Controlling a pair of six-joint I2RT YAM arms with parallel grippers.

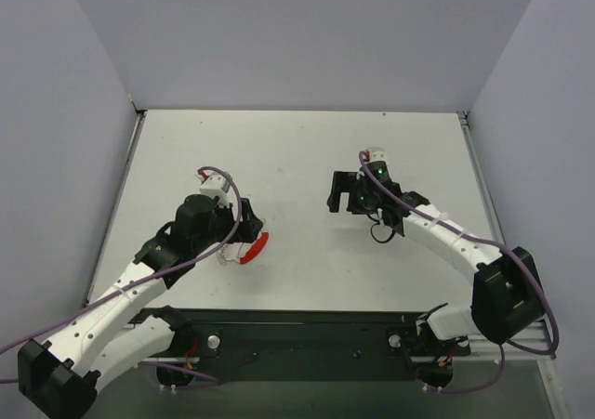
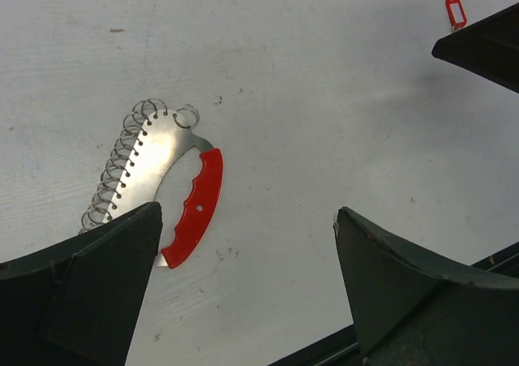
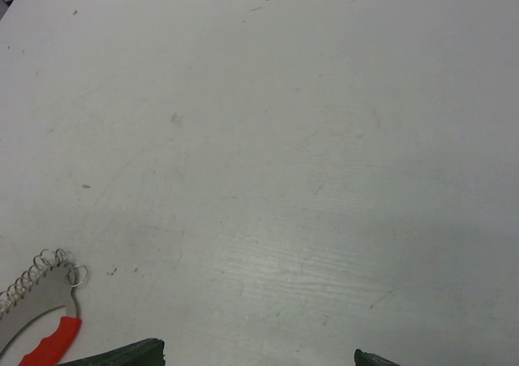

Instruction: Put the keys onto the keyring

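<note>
The left arm (image 1: 112, 303) and right arm (image 1: 444, 236) are white-shelled with black joints, looping purple cables (image 1: 548, 300) and green lights (image 1: 379, 170) at one wrist.

A white counter (image 1: 297, 150) with a faintly grained, scuffed surface fills the scene. Plain grey walls (image 1: 307, 38) rise from the counter's far, left and right edges, and a dark strip (image 1: 307, 345) runs along the counter's near edge.
</note>
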